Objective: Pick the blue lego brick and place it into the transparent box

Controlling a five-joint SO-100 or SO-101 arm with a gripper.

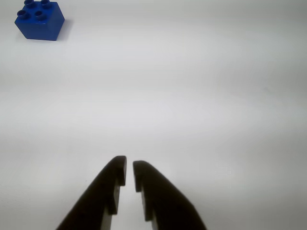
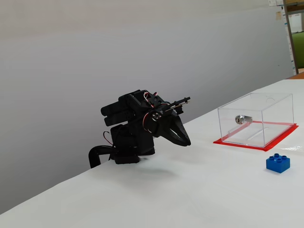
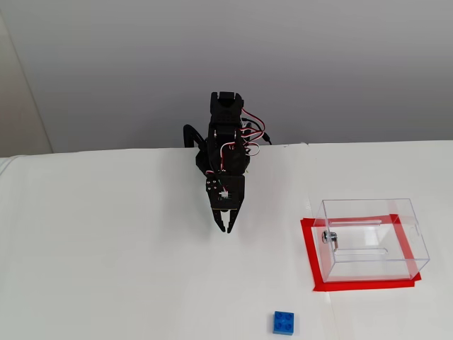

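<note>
Tool (image 1: pixel 129 167) nearly closed, only a narrow gap between its tips, holding nothing, poised above the white surface (image 1: pixel 192 96). Blue lego brick (image 1: pixel 39 19) sits studs-up on the surface, well apart from the tool, and near the transparent box (image 3: pixel 371 237) but outside it.

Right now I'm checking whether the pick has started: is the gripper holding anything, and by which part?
Nothing. The gripper is empty, fingers nearly together, and the blue brick sits apart on the table.
</note>
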